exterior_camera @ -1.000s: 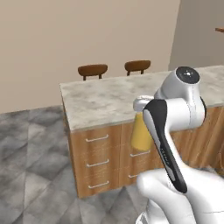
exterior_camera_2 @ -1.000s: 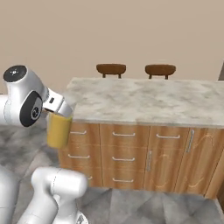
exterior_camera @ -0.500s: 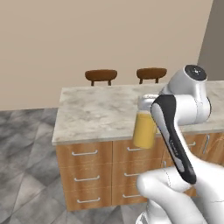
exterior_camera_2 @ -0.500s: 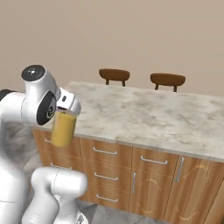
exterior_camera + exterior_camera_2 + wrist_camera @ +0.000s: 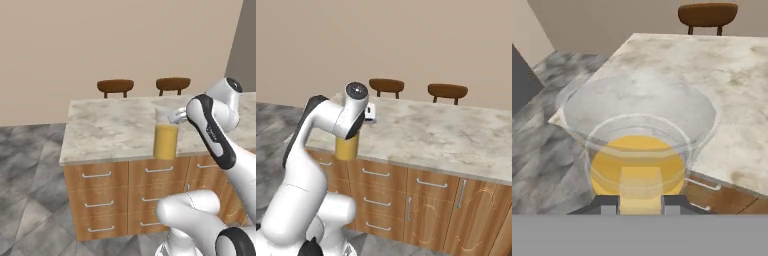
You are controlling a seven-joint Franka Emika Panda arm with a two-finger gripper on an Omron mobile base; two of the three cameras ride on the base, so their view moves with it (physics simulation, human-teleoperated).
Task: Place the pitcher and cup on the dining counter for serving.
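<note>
Since the earlier frames the whole scene has slid across both base views, so the base has driven; against the tabletop (image 5: 115,131) the pitcher (image 5: 165,136) now hangs at its near edge rather than out in front of the drawers (image 5: 98,202). In the left base view the pitcher sits right of centre, its lower part overlapping the tabletop's front lip; in the right base view it shows at middle left, its top hidden behind the arm. Whether its base is over the marble or just short of it cannot be told.

The pincer (image 5: 641,204) is clenched on the pitcher, its two dark tips showing at the bottom of the hand view on either side of the rim or handle.

The pitcher is clear, stiff plastic, probably smooth and slippery, and the orange juice (image 5: 638,165) fills most of it. That liquid likely makes it bottom-heavy and prone to slosh, so it should be kept upright and moved gently. The open top means a tilt could spill. A hold high at the rim leaves it free to swing

Two stools (image 5: 115,87) stand behind the tabletop
</note>
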